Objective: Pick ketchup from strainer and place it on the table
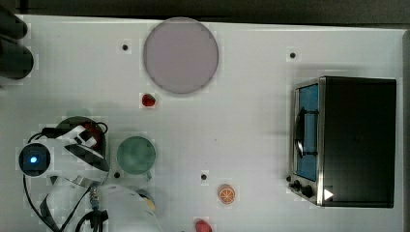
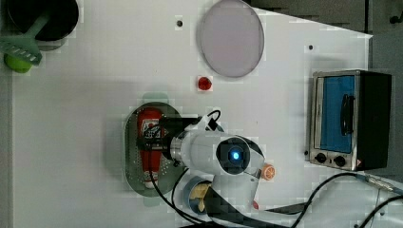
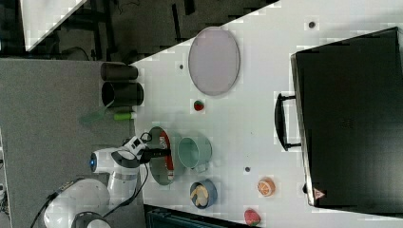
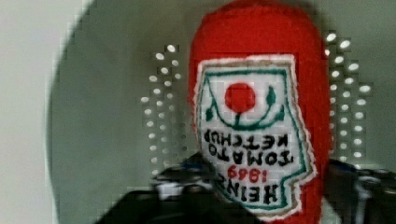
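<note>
Over the ketchup in the strainer.
It lies lengthwise in the left view, cap nearest; I cannot tell if my gripper holds it.

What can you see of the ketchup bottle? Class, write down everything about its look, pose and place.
The ketchup is a red bottle that looks knitted or stitched in the wrist view, with a white label edged in green bearing a red tomato and the words "Heinz Tomato Ketchup". It lies flat on its side in the strainer, over the perforated centre, label facing up. The gripper is down across its middle, fingers either side of the body.
</note>
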You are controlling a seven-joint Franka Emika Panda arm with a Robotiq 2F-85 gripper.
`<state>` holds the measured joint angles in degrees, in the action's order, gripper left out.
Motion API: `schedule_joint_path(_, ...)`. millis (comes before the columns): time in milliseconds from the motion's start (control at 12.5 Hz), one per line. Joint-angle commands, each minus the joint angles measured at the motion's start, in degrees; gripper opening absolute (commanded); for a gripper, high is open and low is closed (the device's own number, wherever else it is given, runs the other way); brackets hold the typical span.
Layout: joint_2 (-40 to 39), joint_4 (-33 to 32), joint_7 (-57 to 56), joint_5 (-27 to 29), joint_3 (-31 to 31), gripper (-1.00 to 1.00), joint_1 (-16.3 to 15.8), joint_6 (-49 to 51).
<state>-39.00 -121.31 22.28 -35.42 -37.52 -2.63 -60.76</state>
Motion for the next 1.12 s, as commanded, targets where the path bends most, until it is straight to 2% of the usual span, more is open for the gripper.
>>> schedule_joint_path(80,2.33,0.84,2.87,-0.18,-0.51,0.13,-1.31,0.77)
schedule_joint_path(320,7.05,-0.48,2.86,2.60,-4.30,0.13,0.93,2.10)
schedule_joint_path(560,13.44,-0.42,1.48,13.69,-10.23,0.13,5.37,8.10)
schedule_joint_path(800,19.14,1.72,-8.14,23.57,-15.21,0.13,10.69,16.60)
schedule_joint_path(1120,25.25,7.29,-20.88,30.00,-16.10,0.13,15.73,32.62)
